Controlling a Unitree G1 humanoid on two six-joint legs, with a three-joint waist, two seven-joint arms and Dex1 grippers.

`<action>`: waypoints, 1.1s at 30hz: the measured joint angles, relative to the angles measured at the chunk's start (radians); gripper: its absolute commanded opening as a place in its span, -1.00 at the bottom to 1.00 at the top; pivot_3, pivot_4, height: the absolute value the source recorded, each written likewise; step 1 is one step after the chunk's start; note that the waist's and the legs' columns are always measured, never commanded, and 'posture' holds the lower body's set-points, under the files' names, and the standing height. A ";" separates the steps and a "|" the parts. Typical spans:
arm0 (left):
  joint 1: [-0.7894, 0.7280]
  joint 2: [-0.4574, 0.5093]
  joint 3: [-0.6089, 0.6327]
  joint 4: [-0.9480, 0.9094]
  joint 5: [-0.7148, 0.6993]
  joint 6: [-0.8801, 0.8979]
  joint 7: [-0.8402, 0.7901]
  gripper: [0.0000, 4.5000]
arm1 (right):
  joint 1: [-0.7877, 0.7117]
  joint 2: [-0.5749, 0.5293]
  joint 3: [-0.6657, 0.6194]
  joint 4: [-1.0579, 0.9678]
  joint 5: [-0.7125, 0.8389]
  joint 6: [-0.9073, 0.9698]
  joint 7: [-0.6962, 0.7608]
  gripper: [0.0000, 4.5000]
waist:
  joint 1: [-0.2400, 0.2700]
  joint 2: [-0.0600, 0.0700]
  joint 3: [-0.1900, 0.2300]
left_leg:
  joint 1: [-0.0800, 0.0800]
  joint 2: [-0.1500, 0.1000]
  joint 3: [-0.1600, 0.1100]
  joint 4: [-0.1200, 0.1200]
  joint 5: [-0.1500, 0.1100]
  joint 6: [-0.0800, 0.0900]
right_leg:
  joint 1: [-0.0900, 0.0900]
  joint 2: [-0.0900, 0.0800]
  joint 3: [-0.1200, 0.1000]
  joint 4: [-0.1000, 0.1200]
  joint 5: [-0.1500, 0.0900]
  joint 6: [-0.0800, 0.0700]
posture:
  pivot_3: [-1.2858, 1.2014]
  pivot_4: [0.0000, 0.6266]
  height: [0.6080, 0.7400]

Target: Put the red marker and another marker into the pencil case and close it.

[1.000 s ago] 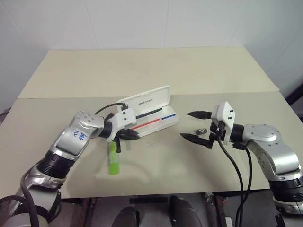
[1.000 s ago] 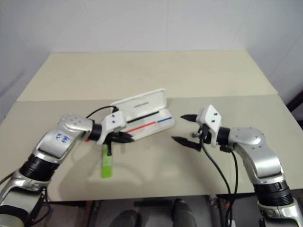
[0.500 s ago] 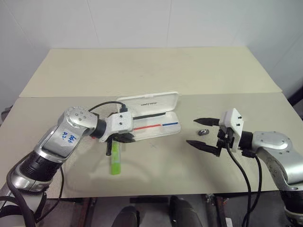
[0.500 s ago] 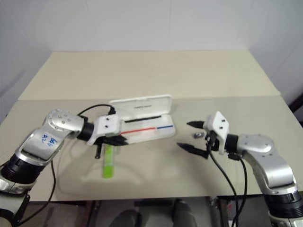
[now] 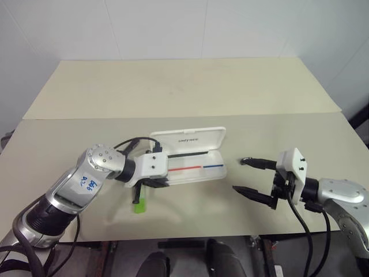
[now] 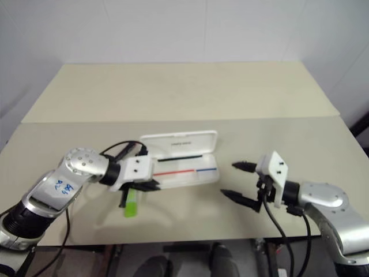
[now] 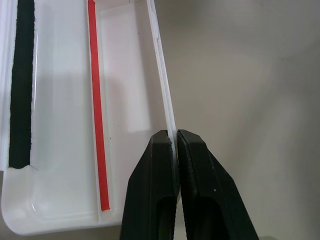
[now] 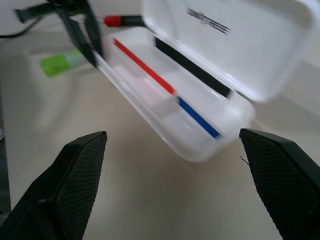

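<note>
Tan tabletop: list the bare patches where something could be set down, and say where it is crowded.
Free: the whole far half of the tan tabletop behind the open white plastic pencil case, and the strip between the case and the right claw. Crowded: the case's left end, with the left claw, lime-green highlighter and red marker.

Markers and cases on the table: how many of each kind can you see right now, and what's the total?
red marker: 1
green highlighter: 1
pencil case: 1, lid open
Total: 3
</note>
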 measured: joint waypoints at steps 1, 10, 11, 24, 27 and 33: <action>0.014 0.005 0.000 0.000 0.001 -0.001 0.002 -1.00 | 0.017 -0.006 -0.008 0.003 -0.001 0.000 0.000 1.00 | 0.000 0.000 0.000 | 0.000 0.000 0.000 0.000 0.000 0.000 | 0.000 0.000 0.000 0.000 0.000 0.000 | 0.03 -0.52 1.00; 0.037 0.019 -0.001 0.045 0.033 -0.111 0.006 -1.00 | 0.027 -0.012 -0.028 0.006 -0.002 -0.003 -0.011 1.00 | 0.000 0.000 0.000 | 0.001 0.000 0.000 0.000 0.000 0.000 | 0.001 0.000 0.000 0.000 0.000 0.000 | 0.03 -0.52 1.00; 0.041 0.019 -0.001 0.061 0.042 -0.139 0.007 -1.00 | 0.027 -0.012 -0.028 0.006 -0.002 -0.003 -0.013 1.00 | 0.000 0.000 0.000 | 0.001 0.000 0.000 0.001 0.000 0.000 | 0.001 0.000 0.000 0.000 0.000 0.000 | 0.03 -0.52 1.00; 0.056 -0.046 0.005 0.218 0.067 -0.396 0.007 -1.00 | 0.027 -0.014 -0.028 0.000 -0.002 -0.002 -0.038 1.00 | 0.023 0.000 0.000 | 0.011 0.000 -0.001 0.000 -0.001 0.001 | 0.013 0.000 -0.001 -0.007 0.000 0.000 | 0.03 -0.52 1.00; 0.056 -0.055 0.013 0.244 0.067 -0.429 -0.001 -1.00 | 0.027 -0.015 -0.028 -0.004 -0.002 -0.002 -0.044 1.00 | 0.023 0.000 0.000 | 0.012 0.000 -0.001 0.001 0.000 0.001 | 0.015 0.000 0.000 -0.007 0.001 0.001 | 0.03 -0.52 1.00; 0.053 -0.071 0.026 0.279 0.060 -0.458 -0.030 -1.00 | 0.024 -0.017 -0.028 -0.004 -0.002 0.004 -0.049 1.00 | 0.023 0.001 0.000 | 0.012 0.000 -0.001 0.001 0.000 0.001 | 0.015 0.000 0.000 -0.006 0.001 0.001 | 0.03 -0.52 1.00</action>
